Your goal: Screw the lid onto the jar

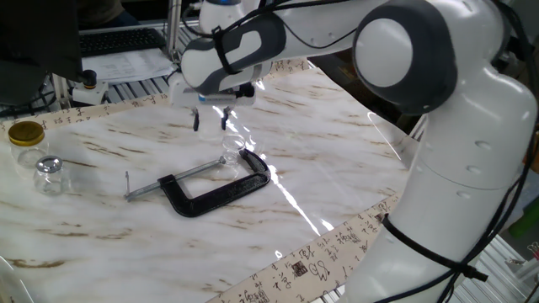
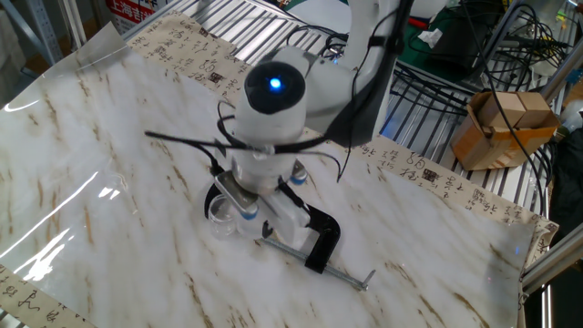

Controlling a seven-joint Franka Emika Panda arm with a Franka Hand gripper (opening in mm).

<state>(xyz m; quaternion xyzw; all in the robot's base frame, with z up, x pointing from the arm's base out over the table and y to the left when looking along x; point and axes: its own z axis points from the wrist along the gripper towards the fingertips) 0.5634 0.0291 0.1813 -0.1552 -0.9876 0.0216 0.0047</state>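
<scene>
The jar (image 1: 232, 152) is a tiny clear glass one standing on the marble table just behind the black C-clamp (image 1: 215, 190). It shows again in the other fixed view as the jar (image 2: 219, 212), left of the C-clamp (image 2: 319, 243). The lid is too clear and small to tell apart from the jar's top. My gripper (image 1: 210, 121) hangs above and slightly behind-left of the jar, closed on a clear thing between its dark fingertips. From the other side the gripper shows below the arm's wrist.
A gold-lidded jar (image 1: 26, 138) and a bulbous clear jar (image 1: 49, 174) stand at the far left. Paper strips with writing (image 1: 312, 257) line the table edges. A cardboard box (image 2: 504, 124) and cables lie off the table.
</scene>
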